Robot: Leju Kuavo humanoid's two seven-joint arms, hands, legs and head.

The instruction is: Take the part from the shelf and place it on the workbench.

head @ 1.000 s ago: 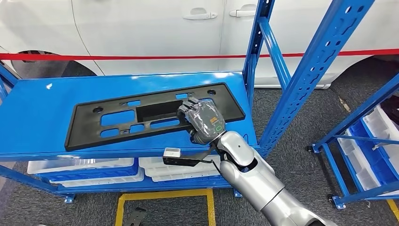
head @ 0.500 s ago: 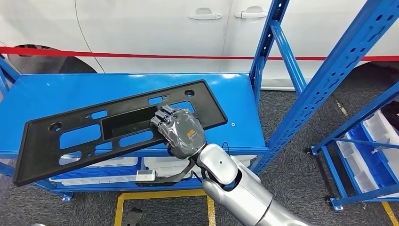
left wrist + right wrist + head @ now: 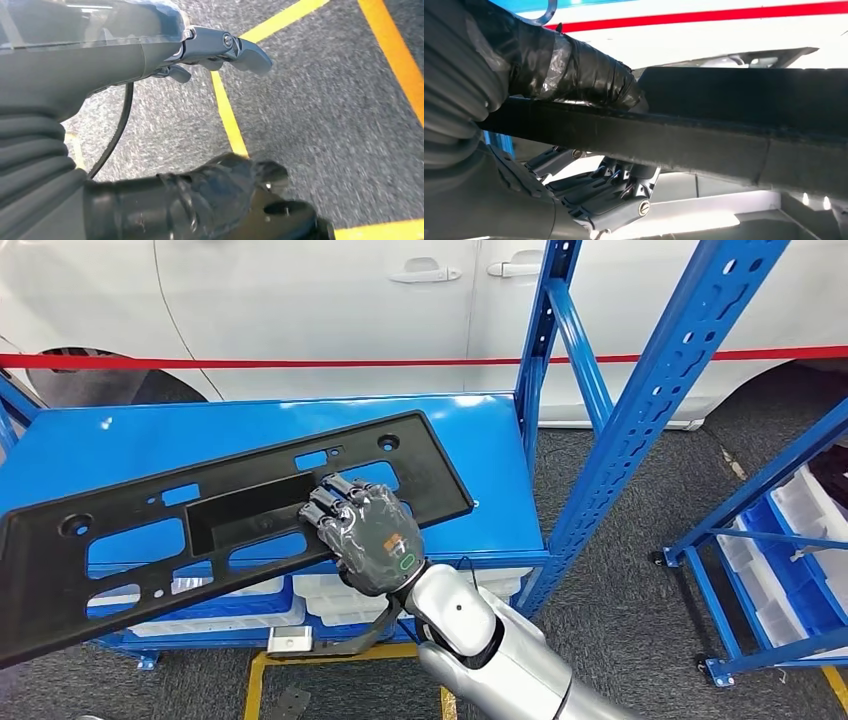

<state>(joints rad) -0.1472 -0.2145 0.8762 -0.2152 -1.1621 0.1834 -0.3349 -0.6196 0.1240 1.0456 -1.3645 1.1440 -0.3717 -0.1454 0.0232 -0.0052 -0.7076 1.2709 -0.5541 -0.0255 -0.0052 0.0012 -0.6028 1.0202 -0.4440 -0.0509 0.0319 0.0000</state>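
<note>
From the head view, the right hand (image 3: 368, 538) grips the near long edge of the black part (image 3: 215, 525), fingers wrapped over its top face. The part is a long flat panel with several cutouts; it is tilted, its far right corner over the blue shelf (image 3: 120, 445) and its left end overhanging the shelf front toward the floor. White bins (image 3: 330, 600) sit on the lower level of the shelf. A white car (image 3: 300, 310) with a red tape stretched in front of it stands behind the shelf.

At the left wrist view, the left hand (image 3: 200, 125) hangs above grey floor (image 3: 320, 120) with yellow lines (image 3: 227, 115); thumb and dark fingers stand apart and hold nothing.

At the right wrist view, the right hand (image 3: 574, 145) clamps the part (image 3: 734, 125), taped thumb on one face and fingers (image 3: 609, 195) on the opposite face.
</note>
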